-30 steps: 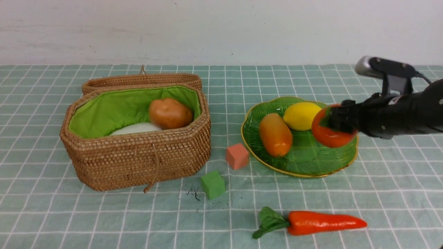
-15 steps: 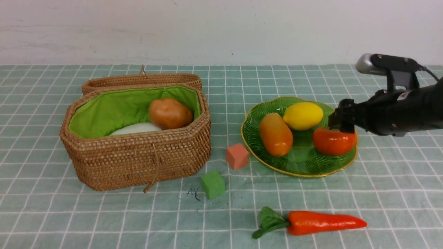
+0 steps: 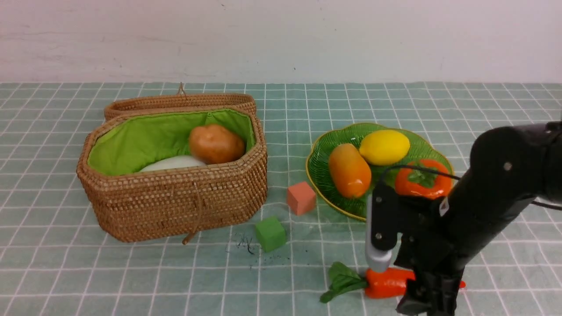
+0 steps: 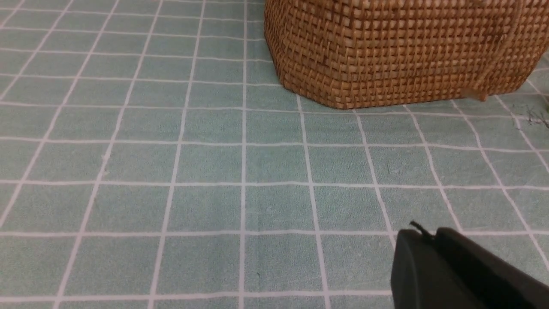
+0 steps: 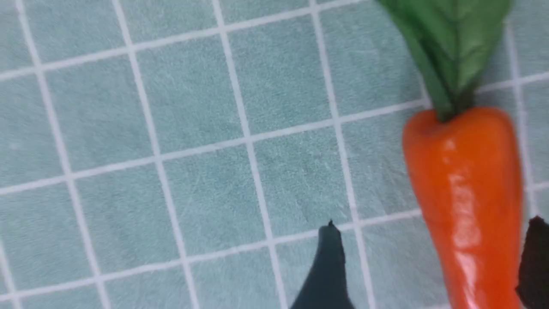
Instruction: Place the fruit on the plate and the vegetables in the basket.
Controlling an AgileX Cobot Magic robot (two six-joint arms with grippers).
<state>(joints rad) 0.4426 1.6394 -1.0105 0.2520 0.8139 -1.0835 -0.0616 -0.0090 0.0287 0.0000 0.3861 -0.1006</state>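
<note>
In the front view, the lemon (image 3: pixel 384 147), mango (image 3: pixel 349 170) and persimmon (image 3: pixel 422 184) are sitting on the plate (image 3: pixel 320 169), the potato (image 3: pixel 216 144) and white radish (image 3: pixel 173 163) are lying in the basket (image 3: pixel 184 199), and the carrot (image 3: pixel 388 283) is lying on the tabletop (image 3: pixel 131 272) near the front edge, partly hidden by the right claw (image 3: pixel 428 303) reaching down over it. In the left wrist view, the left claw (image 4: pixel 433 240) is showing shut and empty, hanging close over the cloth, well short of the basket. In the right wrist view, the right claw's open fingers (image 5: pixel 328 266) are straddling the carrot's glossy body, apparently not touching it, though the far finger is barely showing. The carrot is looking light, stiff and slippery, so gripping across its thick middle, not the soft leaves (image 5: pixel 450 47), seems safest. No writing is showing anywhere.
</note>
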